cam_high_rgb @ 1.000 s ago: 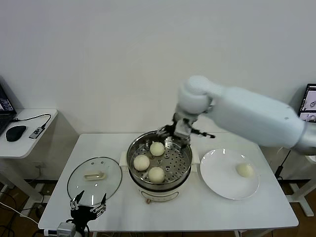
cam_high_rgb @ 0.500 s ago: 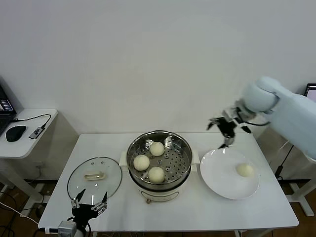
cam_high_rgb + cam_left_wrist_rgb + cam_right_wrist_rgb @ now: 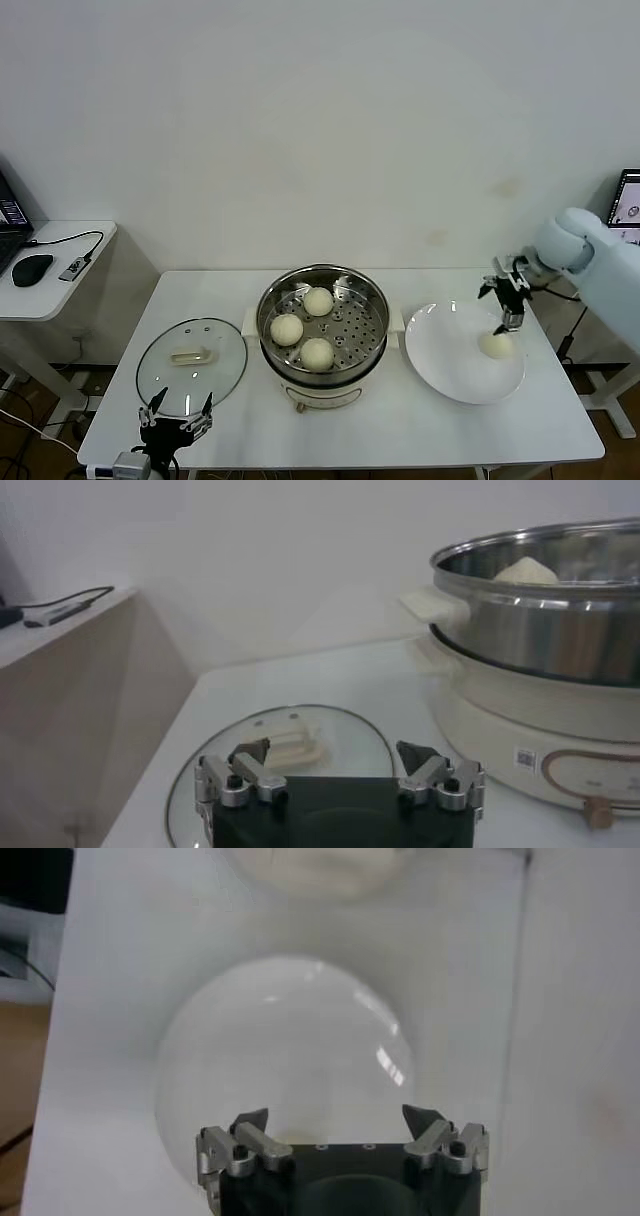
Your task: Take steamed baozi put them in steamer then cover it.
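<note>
Baozi [image 3: 496, 345] lies on plate [image 3: 445, 370] just below spread right gripper [image 3: 505, 300]

The right arm [image 3: 600, 255] has a smooth, glossy white shell with rounded, bulbous segments. At its end sits the right gripper [image 3: 507, 300], a small black and metal assembly with thin dark prongs. The left gripper [image 3: 172, 422] is built the same way: a matte black block body, two silver metal finger brackets each fixed with a dark round screw, and short black pointed tips [image 3: 250, 750].
</note>
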Controlling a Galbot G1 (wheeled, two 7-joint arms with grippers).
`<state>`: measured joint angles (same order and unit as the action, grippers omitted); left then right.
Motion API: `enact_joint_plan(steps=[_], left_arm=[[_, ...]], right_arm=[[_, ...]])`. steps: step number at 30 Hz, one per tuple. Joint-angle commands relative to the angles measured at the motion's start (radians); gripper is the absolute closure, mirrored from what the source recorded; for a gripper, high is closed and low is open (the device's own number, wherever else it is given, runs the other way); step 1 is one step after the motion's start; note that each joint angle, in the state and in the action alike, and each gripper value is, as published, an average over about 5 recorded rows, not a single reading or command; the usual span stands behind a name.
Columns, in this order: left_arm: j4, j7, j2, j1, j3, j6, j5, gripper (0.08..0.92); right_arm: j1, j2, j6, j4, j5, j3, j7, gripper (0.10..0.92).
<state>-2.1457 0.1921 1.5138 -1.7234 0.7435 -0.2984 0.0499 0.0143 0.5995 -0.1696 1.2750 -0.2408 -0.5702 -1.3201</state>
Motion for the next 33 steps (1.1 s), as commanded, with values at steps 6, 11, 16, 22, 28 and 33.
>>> enact_joint_plan(steps=[6,11,16,22,28,33], left_arm=[[0.055,0.004,-0.002,0.012,0.0,-0.004,0.01,0.177],[0.069,0.009,-0.003,0.02,-0.002,-0.006,0.014,0.177],[0.073,0.009,0.001,0.026,-0.003,-0.008,0.016,0.177],[0.069,0.011,0.002,0.025,-0.005,-0.011,0.02,0.177],[0.075,0.013,0.003,0.032,-0.011,-0.017,0.02,0.177],[0.068,0.013,0.003,0.03,-0.01,-0.017,0.021,0.177]], right_arm=[[0.137,0.154,0.047,-0.281,-0.146,0.117,0.086,0.203],[0.14,0.171,0.079,-0.301,-0.174,0.119,0.059,0.203],[0.137,0.19,0.099,-0.331,-0.22,0.127,0.063,0.203],[0.136,0.197,0.116,-0.346,-0.271,0.143,0.023,0.203],[0.141,0.202,0.121,-0.359,-0.274,0.145,0.028,0.203],[0.156,0.217,0.121,-0.379,-0.274,0.166,0.048,0.203]])
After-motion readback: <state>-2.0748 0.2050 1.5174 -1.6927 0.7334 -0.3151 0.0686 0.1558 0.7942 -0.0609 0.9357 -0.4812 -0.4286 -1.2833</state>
